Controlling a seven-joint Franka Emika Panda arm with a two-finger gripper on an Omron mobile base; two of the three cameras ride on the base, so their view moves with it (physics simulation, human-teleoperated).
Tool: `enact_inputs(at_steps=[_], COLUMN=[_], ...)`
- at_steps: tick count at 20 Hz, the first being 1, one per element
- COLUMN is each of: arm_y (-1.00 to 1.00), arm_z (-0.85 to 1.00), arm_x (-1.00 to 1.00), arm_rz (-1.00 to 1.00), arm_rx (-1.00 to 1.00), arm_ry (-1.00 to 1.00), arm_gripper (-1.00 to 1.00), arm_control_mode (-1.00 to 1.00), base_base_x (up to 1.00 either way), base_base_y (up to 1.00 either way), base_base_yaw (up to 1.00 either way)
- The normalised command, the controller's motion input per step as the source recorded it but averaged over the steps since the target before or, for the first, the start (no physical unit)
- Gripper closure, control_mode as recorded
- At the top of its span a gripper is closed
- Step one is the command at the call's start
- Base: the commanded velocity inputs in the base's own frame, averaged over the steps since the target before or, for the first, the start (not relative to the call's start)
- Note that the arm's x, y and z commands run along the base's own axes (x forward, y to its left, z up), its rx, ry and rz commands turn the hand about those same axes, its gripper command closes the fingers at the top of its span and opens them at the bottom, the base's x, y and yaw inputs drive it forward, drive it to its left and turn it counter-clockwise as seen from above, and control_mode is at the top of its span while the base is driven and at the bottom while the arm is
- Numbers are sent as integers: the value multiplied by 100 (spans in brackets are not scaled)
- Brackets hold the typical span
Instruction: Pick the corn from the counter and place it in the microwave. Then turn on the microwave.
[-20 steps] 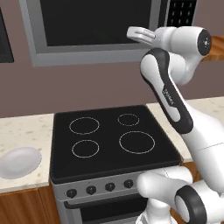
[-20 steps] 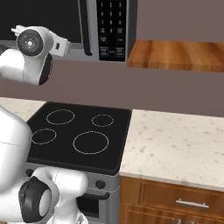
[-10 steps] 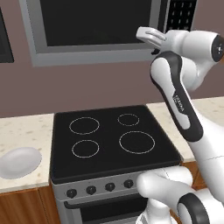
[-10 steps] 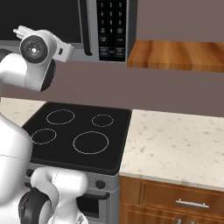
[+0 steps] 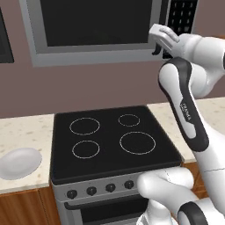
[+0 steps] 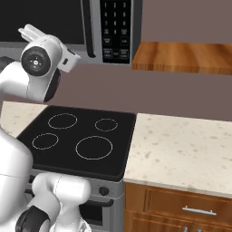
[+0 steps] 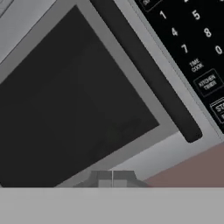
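From the left, my pincer (image 5: 159, 35) sits at the lower right corner of the microwave (image 5: 94, 30) door, beside the keypad (image 5: 182, 17). From the right, the microwave (image 6: 97, 27) door is shut. In my hand view, my fingertips (image 7: 112, 178) press together, empty, below its handle (image 7: 148, 74).

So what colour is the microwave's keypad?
Black with white numerals, on the keypad beside the microwave's dark handle; the hand view shows it best.

A black stovetop (image 5: 112, 140) with an oven (image 5: 105, 200) below, a white bowl (image 5: 19, 162) left, a wooden shelf (image 6: 183, 56) right.
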Motion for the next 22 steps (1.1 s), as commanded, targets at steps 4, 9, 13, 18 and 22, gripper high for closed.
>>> enact_inputs(at_steps=[4,9,13,18,22], arm_y=[-27,-23,-18,-14,-6], arm_z=[0,1,0,0,0], arm_x=[-10,-12,-10,-7,-2], arm_rz=[-10,-7,-4,-1,0], arm_rx=[20,17,14,14,14], arm_ry=[2,0,0,0,0], arm_gripper=[100,100,100,100,100], arm_control_mode=[-100,-100,-100,-100,-100], base_base_x=[0,0,0,0,0], base_base_y=[0,0,0,0,0], base_base_yaw=[0,0,0,0,0])
